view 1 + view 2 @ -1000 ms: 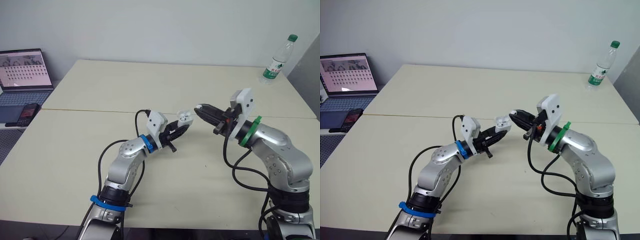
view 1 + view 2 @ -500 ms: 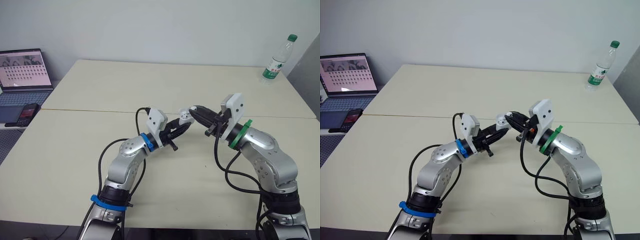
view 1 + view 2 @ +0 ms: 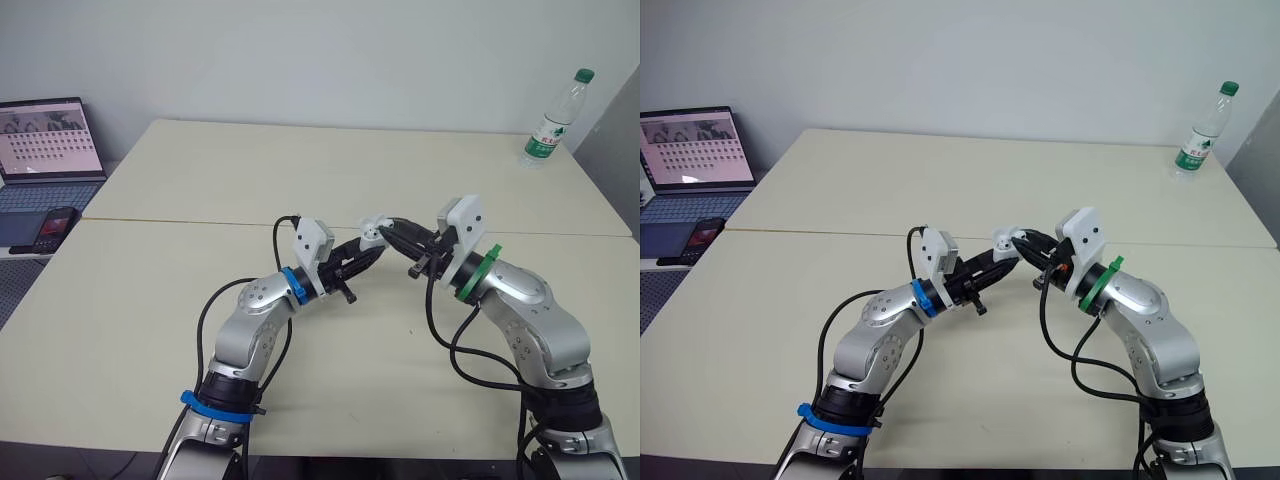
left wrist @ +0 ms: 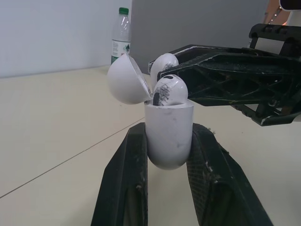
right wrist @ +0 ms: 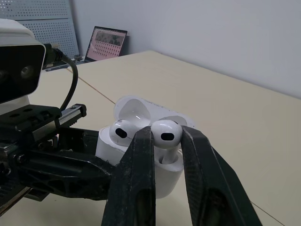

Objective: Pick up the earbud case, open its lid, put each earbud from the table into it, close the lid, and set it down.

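Observation:
My left gripper point(image 4: 165, 155) is shut on the white earbud case point(image 4: 169, 134), held above the middle of the table with its lid point(image 4: 124, 80) swung open. One earbud point(image 5: 118, 132) sits in the case. My right gripper point(image 5: 164, 141) is shut on a second white earbud point(image 5: 165, 134), whose stem reaches down into the case's other slot. In the head views the case point(image 3: 373, 232) hangs between the two gripper tips, with the right gripper point(image 3: 397, 233) coming in from the right.
A water bottle point(image 3: 552, 120) stands at the table's far right corner. A laptop point(image 3: 48, 140) and a phone point(image 3: 52, 228) lie off the table's left side. A seam point(image 3: 180, 220) runs across the table under the arms.
My right gripper has moved left with its earbud, from a gap away from the case to right over the open case. The left gripper has held the case nearly still.

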